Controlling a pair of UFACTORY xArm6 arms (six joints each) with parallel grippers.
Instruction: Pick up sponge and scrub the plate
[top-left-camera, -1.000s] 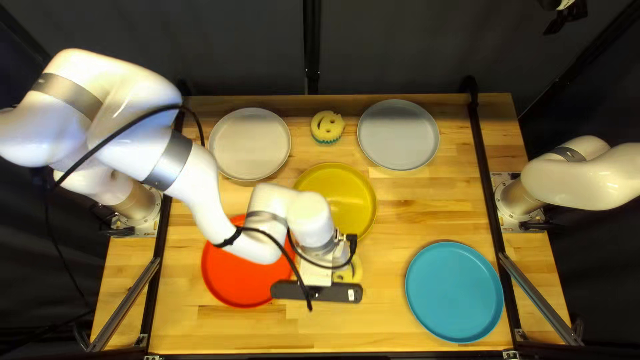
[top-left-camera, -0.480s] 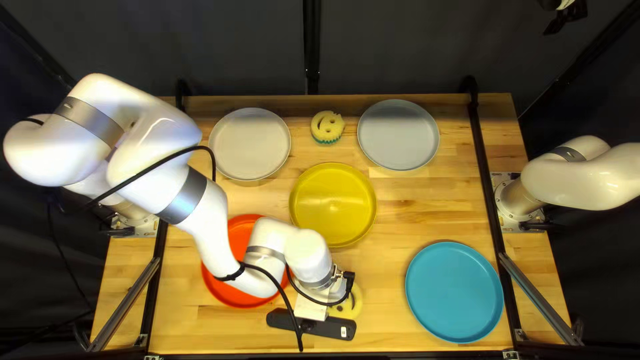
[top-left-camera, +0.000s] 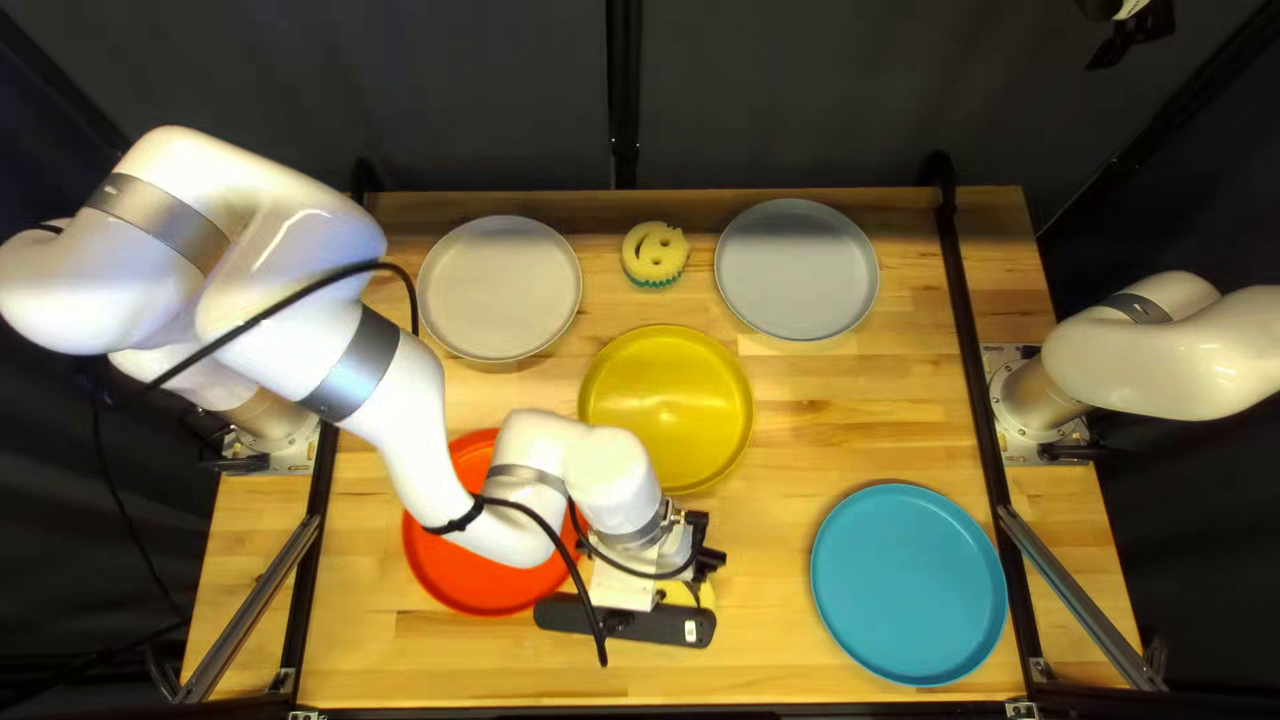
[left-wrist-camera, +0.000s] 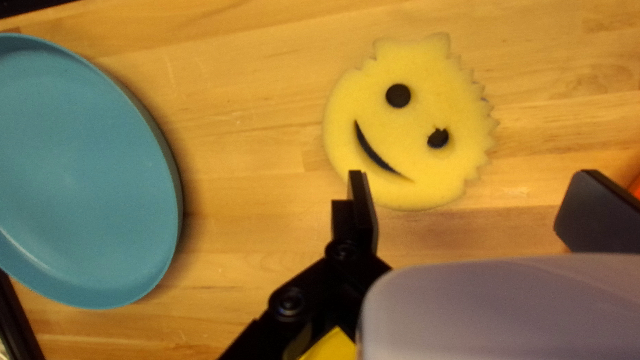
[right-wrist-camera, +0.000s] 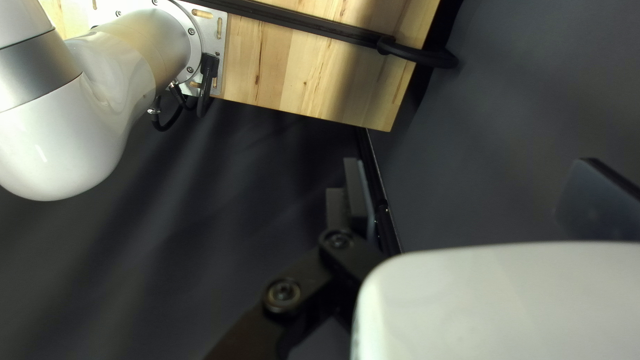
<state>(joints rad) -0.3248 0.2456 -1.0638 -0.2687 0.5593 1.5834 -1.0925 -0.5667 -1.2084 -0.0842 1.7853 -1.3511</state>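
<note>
Hanging close to the near sponge [left-wrist-camera: 413,127], the left claw [top-left-camera: 714,563] has its fingers spread wide with nothing gripped. One fingertip overlaps the sponge's edge in the left wrist view, though I can't tell whether they touch. The sponge is yellow, with a cut-out smiling face turned up, and lies flat on the worktop [top-left-camera: 787,454].

Taking the yellow plate [top-left-camera: 667,407] as the middle of the clock in the top left view, that sponge sits at six o'clock, partly hidden by the left arm [top-left-camera: 400,400]. The far sponge [top-left-camera: 655,254] is at twelve, the white plate [top-left-camera: 500,287] at ten, the grey plate [top-left-camera: 798,270] between one and two, the blue plate [top-left-camera: 907,584] at four and the red plate [top-left-camera: 460,560] at eight, partly under the arm.

The right claw [top-left-camera: 1134,38] is wide open and empty, beyond the worktop's corner.
</note>
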